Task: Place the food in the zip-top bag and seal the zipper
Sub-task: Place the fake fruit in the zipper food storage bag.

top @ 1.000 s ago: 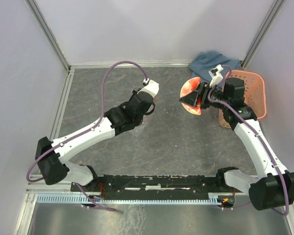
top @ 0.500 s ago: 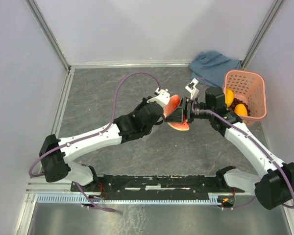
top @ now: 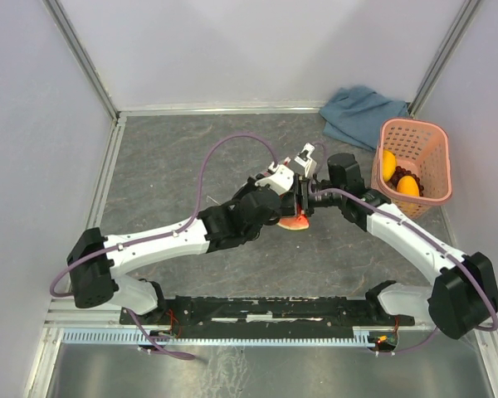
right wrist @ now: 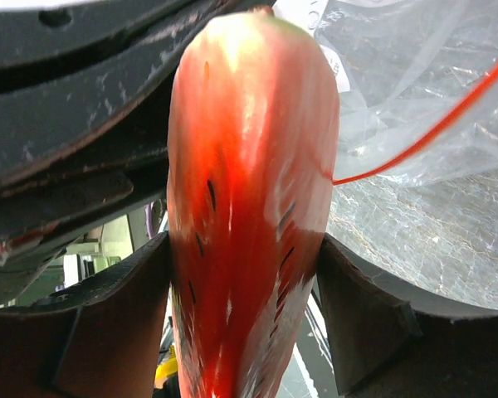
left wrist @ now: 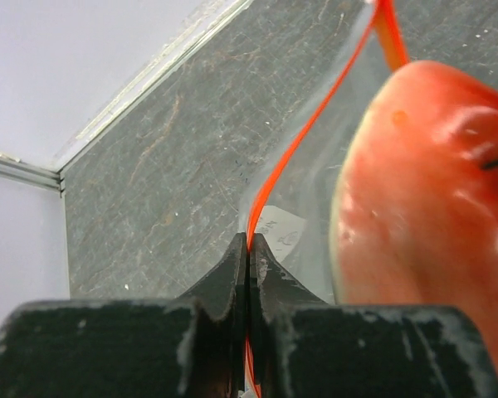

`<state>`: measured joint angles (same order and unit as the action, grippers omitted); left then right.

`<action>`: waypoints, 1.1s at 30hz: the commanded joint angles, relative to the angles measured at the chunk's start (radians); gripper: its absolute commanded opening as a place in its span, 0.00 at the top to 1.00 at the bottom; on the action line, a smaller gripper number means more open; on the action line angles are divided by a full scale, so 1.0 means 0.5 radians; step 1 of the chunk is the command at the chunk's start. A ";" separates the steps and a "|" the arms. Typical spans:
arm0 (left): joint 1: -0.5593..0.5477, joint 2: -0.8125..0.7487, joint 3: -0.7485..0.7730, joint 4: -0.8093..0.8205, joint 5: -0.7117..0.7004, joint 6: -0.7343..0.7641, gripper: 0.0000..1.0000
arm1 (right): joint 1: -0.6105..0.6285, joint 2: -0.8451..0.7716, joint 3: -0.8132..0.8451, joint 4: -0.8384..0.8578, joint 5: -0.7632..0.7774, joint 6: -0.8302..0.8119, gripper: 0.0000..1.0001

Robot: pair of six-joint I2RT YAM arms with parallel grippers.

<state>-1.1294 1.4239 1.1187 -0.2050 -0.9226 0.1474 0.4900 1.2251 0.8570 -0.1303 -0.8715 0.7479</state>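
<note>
From above, my left pincer [top: 284,203] and right pincer [top: 302,203] meet at the middle of the bench [top: 191,157], the watermelon wedge [top: 296,222] between them; left wrist: my left pincer is pinched tight on the zipper [left wrist: 307,137] of the zip-top bag [left wrist: 315,195], the wedge just beside; right wrist: my right pincer, spread wide, clamps the wedge at the bag's mouth.

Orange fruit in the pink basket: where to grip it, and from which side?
Most likely straight down from above: the basket has lattice walls on every side, so only the top of the orange fruit is open. Close the fingers across its rounded middle, clear of the yellow fruit beside it. The gaps around it are too small to judge.
</note>
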 commanded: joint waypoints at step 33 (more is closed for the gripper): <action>-0.094 -0.390 -0.278 0.220 0.662 -0.687 0.97 | 0.012 0.185 0.014 0.058 0.632 -0.012 0.57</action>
<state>-1.1694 1.2812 0.9855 -0.1390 -0.6479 -0.0742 0.4934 1.3556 0.8505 -0.0910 -0.7040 0.7628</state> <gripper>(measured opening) 0.043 0.721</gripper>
